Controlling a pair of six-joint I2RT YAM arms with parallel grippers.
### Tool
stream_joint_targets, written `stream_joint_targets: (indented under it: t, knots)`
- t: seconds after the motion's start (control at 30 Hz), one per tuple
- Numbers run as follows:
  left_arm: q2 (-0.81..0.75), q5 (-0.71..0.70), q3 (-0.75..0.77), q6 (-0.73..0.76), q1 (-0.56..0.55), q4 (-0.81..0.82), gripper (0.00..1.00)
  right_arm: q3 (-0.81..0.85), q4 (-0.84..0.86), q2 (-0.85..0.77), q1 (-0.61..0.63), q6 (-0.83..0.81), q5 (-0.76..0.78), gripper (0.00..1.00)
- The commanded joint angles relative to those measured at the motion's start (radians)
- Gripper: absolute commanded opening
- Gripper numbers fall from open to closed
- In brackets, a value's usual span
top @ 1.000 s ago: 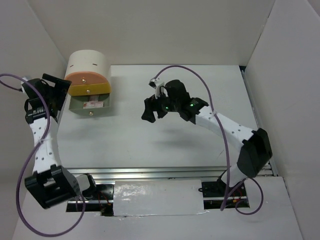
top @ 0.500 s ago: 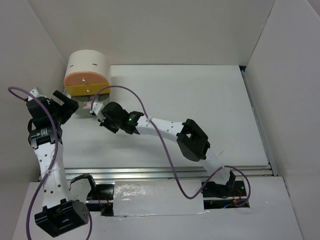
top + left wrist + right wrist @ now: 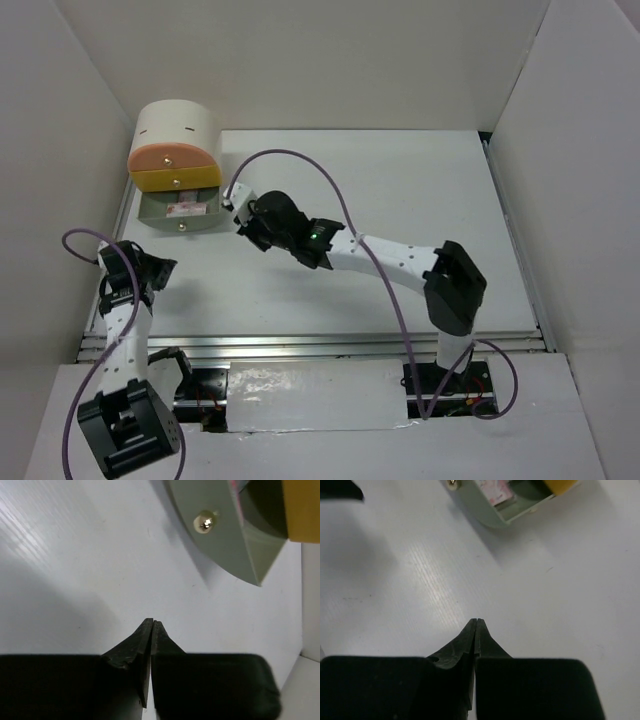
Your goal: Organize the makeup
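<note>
Left jaws: shut, tips pressed together, nothing between. Right jaws: shut too, and empty. Likely closed for want of anything to grab right now, and maybe handy for a push on the drawer. Only a guess.

Under both pairs, bare white table point(image 3: 400, 180). Left arm point(image 3: 125, 320) low by the near left edge, well apart from the drawer box point(image 3: 175, 125). Right arm point(image 3: 390, 258) stretched across, tip just beside the open drawer point(image 3: 178, 225), touching or not, hard to tell.

Makeup point(image 3: 186, 208) inside that open bottom drawer: a small pink and white printed thing, lying flat. Another pink printed piece behind it. Probably put there for tidiness. Drawer not yet pushed in.

From above: both arms and the whole box, cream top, pink and yellow drawers shut. Not clear from above: the state of the jaws. From the left wrist: the round gold knob point(image 3: 205, 521) on the drawer front, close up, with only a sliver of the inside. From the right wrist: mostly bare table, just a corner of the open drawer at the top edge, printed makeup partly in view.
</note>
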Motion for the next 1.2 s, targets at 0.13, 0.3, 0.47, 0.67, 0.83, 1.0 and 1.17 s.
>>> stream_joint_targets:
  t: [0.13, 0.3, 0.47, 0.67, 0.83, 1.0, 1.17]
  knots:
    - [0.255, 0.104, -0.213, -0.268, 0.002, 0.687, 0.00, -0.204, 0.132, -0.290, -0.013, 0.094, 0.074, 0.00]
    - [0.513, 0.099, -0.164, -0.313, -0.004, 0.896, 0.00, -0.386, 0.197, -0.501, -0.048, 0.187, 0.020, 0.00]
    - [0.672, 0.123, -0.095, -0.331, -0.013, 1.058, 0.00, -0.494, 0.252, -0.656, -0.091, 0.238, -0.023, 0.00]
    - [0.850, 0.131, -0.003, -0.374, -0.037, 1.167, 0.00, -0.498, 0.228, -0.652, -0.106, 0.237, -0.038, 0.00]
    - [0.917, 0.105, 0.080, -0.379, -0.068, 1.158, 0.00, -0.492, 0.226, -0.621, -0.109, 0.230, -0.051, 0.00]
    - [0.970, 0.059, 0.147, -0.377, -0.077, 1.118, 0.00, -0.488, 0.231, -0.595, -0.119, 0.226, -0.071, 0.00]
    - [1.026, 0.024, 0.235, -0.361, -0.088, 1.090, 0.00, -0.477, 0.238, -0.565, -0.123, 0.227, -0.101, 0.00]
